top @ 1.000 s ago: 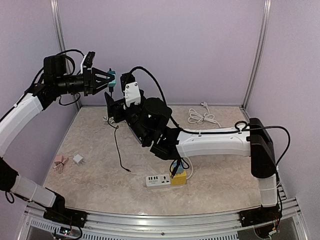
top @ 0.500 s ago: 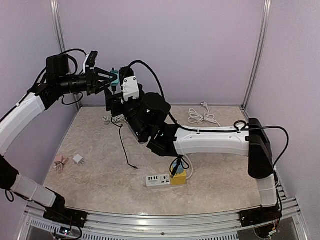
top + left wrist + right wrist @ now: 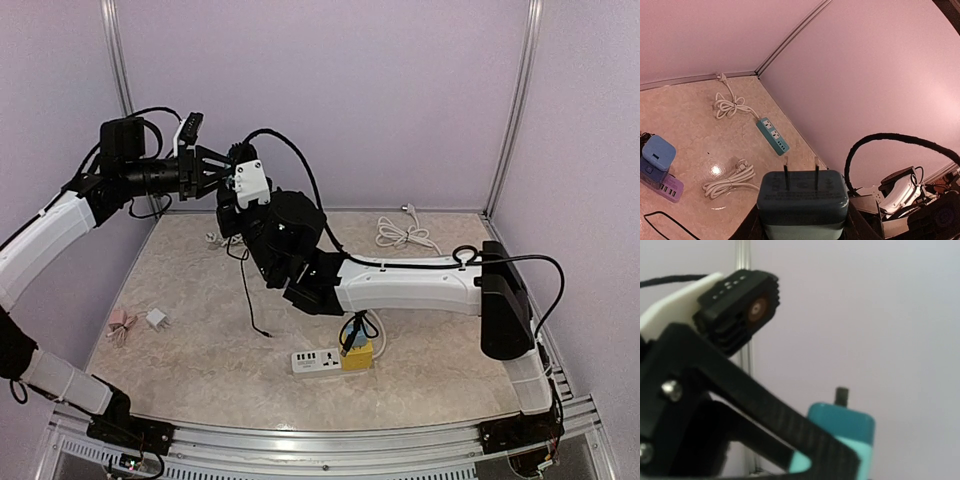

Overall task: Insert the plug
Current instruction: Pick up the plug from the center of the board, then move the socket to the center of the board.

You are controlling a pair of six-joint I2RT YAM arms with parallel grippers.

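Observation:
My left gripper (image 3: 802, 222) is shut on a teal plug adapter (image 3: 802, 197) and holds it high above the table, its two prongs pointing away. In the top view the left gripper (image 3: 218, 168) is at the back left. My right gripper (image 3: 228, 212) is raised right beside it, and the right wrist hides most of the plug. The right wrist view shows the teal plug (image 3: 845, 432) close up, behind a black finger (image 3: 765, 425) of the left gripper. The right gripper's own fingers do not show there. A white power strip (image 3: 318, 361) lies at the front middle of the table.
A thin black cable (image 3: 248, 290) hangs from the raised grippers to the table. A yellow and blue adapter (image 3: 355, 352) sits in the strip. A white coiled cord (image 3: 405, 236) lies at the back right. A pink cable (image 3: 120, 326) and a white charger (image 3: 157, 319) lie at the left.
The left gripper has moved a little right with the plug. The right arm has shifted a little left. The black cable's free end has shifted right.

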